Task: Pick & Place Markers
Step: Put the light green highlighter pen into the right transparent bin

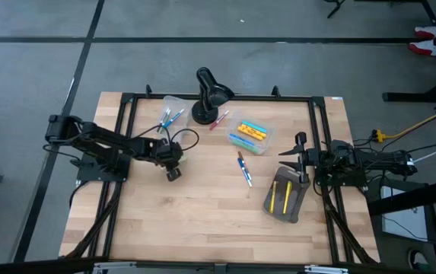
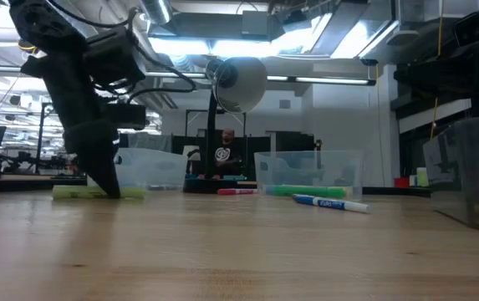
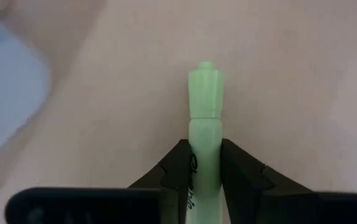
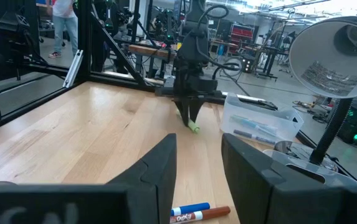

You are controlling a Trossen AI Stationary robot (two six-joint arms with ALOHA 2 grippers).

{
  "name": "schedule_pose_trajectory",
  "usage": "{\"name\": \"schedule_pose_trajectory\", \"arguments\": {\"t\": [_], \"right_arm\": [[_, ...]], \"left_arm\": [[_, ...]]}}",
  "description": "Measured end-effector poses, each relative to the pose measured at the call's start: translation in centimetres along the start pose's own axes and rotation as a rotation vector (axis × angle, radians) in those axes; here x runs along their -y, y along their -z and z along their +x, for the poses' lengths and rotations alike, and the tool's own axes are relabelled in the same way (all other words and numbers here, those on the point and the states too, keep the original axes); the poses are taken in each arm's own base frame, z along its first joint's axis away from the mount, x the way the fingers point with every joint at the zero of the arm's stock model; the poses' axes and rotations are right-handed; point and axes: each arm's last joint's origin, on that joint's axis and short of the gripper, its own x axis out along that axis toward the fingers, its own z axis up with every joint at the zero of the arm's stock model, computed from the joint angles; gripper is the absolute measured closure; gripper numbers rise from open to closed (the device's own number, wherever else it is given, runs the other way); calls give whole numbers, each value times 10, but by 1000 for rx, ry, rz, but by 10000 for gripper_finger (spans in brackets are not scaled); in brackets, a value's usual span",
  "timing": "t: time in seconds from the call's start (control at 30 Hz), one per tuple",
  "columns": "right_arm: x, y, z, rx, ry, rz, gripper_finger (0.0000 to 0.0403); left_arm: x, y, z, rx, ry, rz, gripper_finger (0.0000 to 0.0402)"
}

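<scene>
Gripping a light-green marker [image 3: 204, 124] w/ cursive label, left jaws [image 3: 204, 163] clamped, right jaws [image 4: 198, 163] apart – empty, blue marker [image 4: 189, 210] label unreadable.

My two arms are dark, nearly black, built of jointed segments on black base plates. Thin black cables loop loosely beside my left arm [image 1: 119, 144]; my right arm [image 1: 362, 161] trails yellow, white and black leads at its base. Each gripper ends in two matte black, wedge-shaped fingers [image 4: 156, 168] with angular facets.
</scene>
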Motion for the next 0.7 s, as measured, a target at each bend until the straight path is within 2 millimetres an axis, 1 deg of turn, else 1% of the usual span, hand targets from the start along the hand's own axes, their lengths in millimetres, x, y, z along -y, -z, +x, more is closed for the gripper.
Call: {"name": "schedule_pose_trajectory", "arguments": {"t": [0.07, 0.13, 0.3, 0.6, 0.7], "right_arm": [[0, 0, 0, 0, 0, 0, 276], [0, 0, 0, 0, 0, 0, 276], [0, 0, 0, 0, 0, 0, 276], [0, 0, 0, 0, 0, 0, 276], [0, 0, 0, 0, 0, 0, 276]], "left_arm": [[5, -7, -2, 31, 68, -3, 336], [10, -15, -4, 99, 114, -5, 334], [22, -29, -9, 269, 185, -8, 335], [32, -50, -21, 527, 270, -14, 335], [34, -58, -27, 626, 272, -4, 335]]}}
